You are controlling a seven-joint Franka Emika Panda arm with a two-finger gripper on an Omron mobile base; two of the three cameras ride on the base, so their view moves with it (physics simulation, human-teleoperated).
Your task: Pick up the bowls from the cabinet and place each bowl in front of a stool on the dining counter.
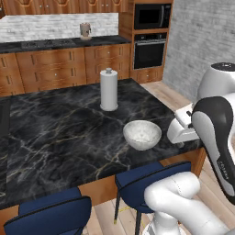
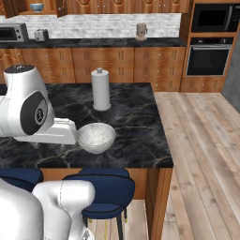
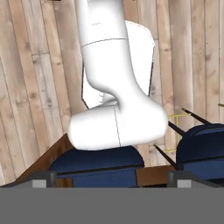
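marble bowl [image 1: 142,134] sat upright on the dining counter [image 1: 59,133], near its front edge and just above a navy stool [image 1: 147,181] tucked under the wood trim. the gripper [image 1: 183,131] was in the air in front of the counter edge, well short of the bowl; the jaws were hidden by the hand's white body, so their state could not be told. a white paper towel roll [image 1: 109,89] stood upright farther back on the counter, well apart from the bowl. from the right base camera, the other bowl [image 2: 36,7], blue-patterned, rested on the shelf of the open cabinet [image 2: 14,7]. a second stool [image 1: 50,213] stood alongside the first.
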